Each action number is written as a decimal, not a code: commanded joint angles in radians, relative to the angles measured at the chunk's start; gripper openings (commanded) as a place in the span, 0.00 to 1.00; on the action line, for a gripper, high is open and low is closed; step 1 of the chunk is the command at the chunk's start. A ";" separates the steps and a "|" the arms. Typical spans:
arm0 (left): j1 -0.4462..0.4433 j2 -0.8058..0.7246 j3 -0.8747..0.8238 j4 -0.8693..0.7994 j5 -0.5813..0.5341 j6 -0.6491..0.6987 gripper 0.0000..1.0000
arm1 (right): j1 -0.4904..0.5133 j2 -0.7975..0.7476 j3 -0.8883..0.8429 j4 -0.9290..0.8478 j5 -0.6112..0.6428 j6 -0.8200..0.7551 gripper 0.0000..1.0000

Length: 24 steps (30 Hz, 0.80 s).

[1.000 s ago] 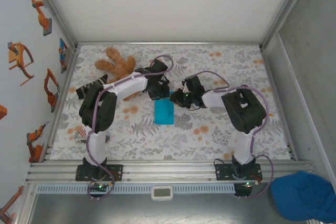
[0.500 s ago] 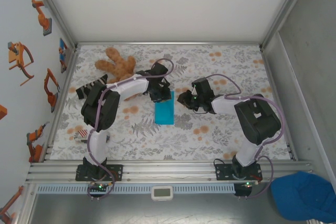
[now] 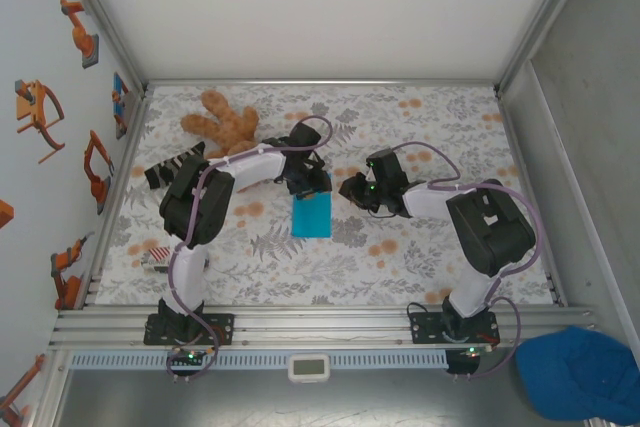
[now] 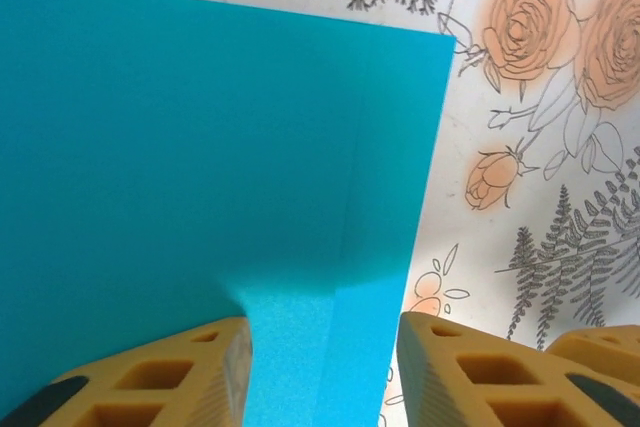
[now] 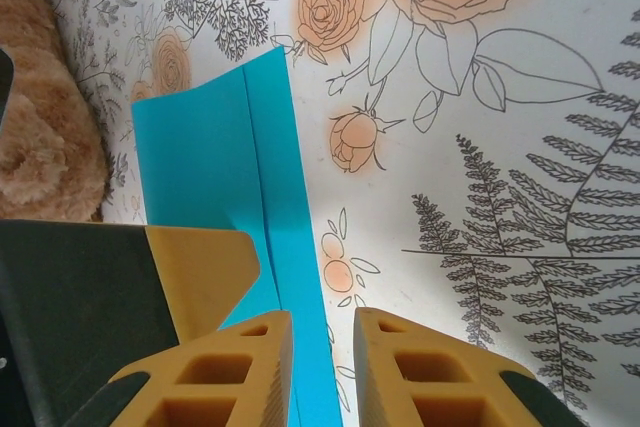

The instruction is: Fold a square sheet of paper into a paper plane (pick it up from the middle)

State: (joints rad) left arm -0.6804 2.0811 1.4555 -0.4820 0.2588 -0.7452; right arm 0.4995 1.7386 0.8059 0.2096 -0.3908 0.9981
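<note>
Left claw (image 4: 325,327) of mine is open to about the half. Its two yellow fingers (image 4: 150,382) stand apart, and one end of the square sheet of paper (image 4: 200,147) reaches into the gap between them. The paper bends up a little against one finger, and the other finger is just beside the paper's edge. I do not clamp it.

From above, the paper (image 3: 312,217) lies in the middle of the flowered table (image 3: 420,247), folded into a narrow rectangle with a crease along its length. My left claw (image 3: 312,187) is at its 12 o'clock end. My right claw (image 3: 347,190) is just beside it, at about 1 o'clock.

My right claw (image 5: 322,317) has only a narrow slot between its fingers and holds nothing. The long edge of the paper (image 5: 215,147) runs on the table below that slot.

A teddy bear (image 3: 225,122) lies toward 10 o'clock from the paper. A darker blue cap (image 3: 580,372) lies at 4 o'clock, off the table.
</note>
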 commanded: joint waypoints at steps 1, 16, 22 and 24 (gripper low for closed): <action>0.003 0.009 -0.022 -0.004 0.001 0.009 0.45 | -0.004 -0.024 0.006 -0.033 0.018 -0.017 0.22; 0.008 -0.006 -0.071 0.010 -0.044 -0.005 0.01 | 0.063 0.081 0.126 -0.044 -0.037 -0.042 0.13; 0.009 -0.015 -0.076 0.008 -0.047 -0.010 0.00 | 0.074 0.161 0.178 -0.041 -0.063 -0.025 0.08; 0.009 -0.019 -0.077 0.008 -0.049 -0.010 0.00 | 0.074 0.176 0.185 -0.043 -0.062 -0.025 0.08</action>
State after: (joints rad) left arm -0.6727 2.0712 1.4044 -0.4309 0.2417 -0.7509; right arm 0.5674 1.8912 0.9630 0.1730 -0.4389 0.9707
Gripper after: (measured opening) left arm 0.043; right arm 0.079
